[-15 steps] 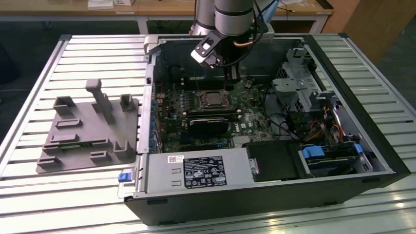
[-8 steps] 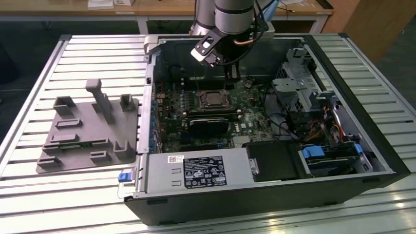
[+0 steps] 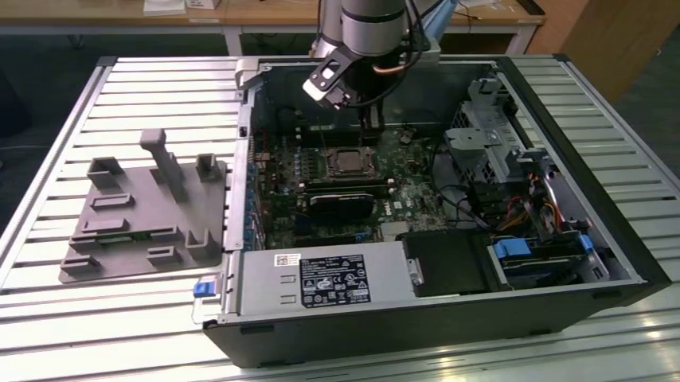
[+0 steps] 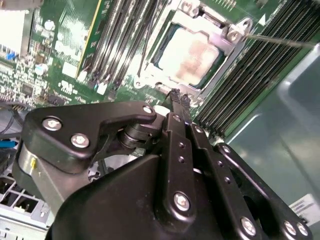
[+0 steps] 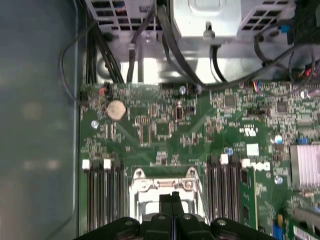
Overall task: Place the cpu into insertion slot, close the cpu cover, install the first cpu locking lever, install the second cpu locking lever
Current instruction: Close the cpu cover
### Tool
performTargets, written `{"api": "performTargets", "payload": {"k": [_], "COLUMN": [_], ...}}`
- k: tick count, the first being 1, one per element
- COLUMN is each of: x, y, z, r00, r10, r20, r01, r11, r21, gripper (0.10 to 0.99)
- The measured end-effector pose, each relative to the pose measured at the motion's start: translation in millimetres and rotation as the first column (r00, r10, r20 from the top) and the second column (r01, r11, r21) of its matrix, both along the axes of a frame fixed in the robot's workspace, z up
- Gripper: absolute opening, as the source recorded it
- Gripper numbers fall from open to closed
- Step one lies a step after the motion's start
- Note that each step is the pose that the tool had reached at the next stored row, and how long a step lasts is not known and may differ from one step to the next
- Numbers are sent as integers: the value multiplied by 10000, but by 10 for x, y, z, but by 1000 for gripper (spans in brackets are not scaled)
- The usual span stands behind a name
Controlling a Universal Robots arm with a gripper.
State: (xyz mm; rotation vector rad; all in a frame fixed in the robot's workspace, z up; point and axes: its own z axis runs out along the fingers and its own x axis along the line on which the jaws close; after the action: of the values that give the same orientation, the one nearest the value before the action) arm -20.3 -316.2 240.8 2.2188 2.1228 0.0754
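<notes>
Exterior view: my claw (image 3: 369, 137) is hanging inside the open computer case (image 3: 552, 103), just past the insertion slot (image 3: 349, 161) on the side away from the black heatsink (image 3: 340, 205). A grey fixture tray (image 3: 143, 211) is sitting well apart from the slot, outside the case.

Second wrist view: my fingers (image 4: 176, 130) are pressing together and pinching nothing, with the tips hovering just beside the slot's rim. I am not seeing clear contact. The cpu (image 4: 187, 57) is lying flat in the slot, its silvery-beige top carrying a faint pinkish smear. It is showing through the window of the cpu cover (image 4: 226, 47), which is looking lowered over it. A thin locking lever (image 4: 282, 41) is sticking out free from the slot's corner, over the memory slots (image 4: 250, 75).

First wrist view: the shut tips are sitting at the slot's metal frame, with memory slots flanking the slot on both sides.

Judging the step in hand as the first lever. To do it well, I am thinking of using the closed fingers as a pusher and catching the lever near its free end. Then pressing down and sideways under its hook, while staying off the green board and keeping the cover flat.
</notes>
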Motion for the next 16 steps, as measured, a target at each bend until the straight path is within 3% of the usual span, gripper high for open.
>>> {"api": "performTargets", "payload": {"k": [8, 13, 16], "x": [-155, -165, -165], "y": [0, 0, 0], "z": [-7, -7, -8], "r00": [10000, 10000, 9996], "r10": [1, 14, 292], "r20": [0, 0, -1], "r01": [-1, -14, -292], "r11": [10000, 10000, 9996], "r21": [0, -1, -51], "gripper": [102, 102, 102]}}
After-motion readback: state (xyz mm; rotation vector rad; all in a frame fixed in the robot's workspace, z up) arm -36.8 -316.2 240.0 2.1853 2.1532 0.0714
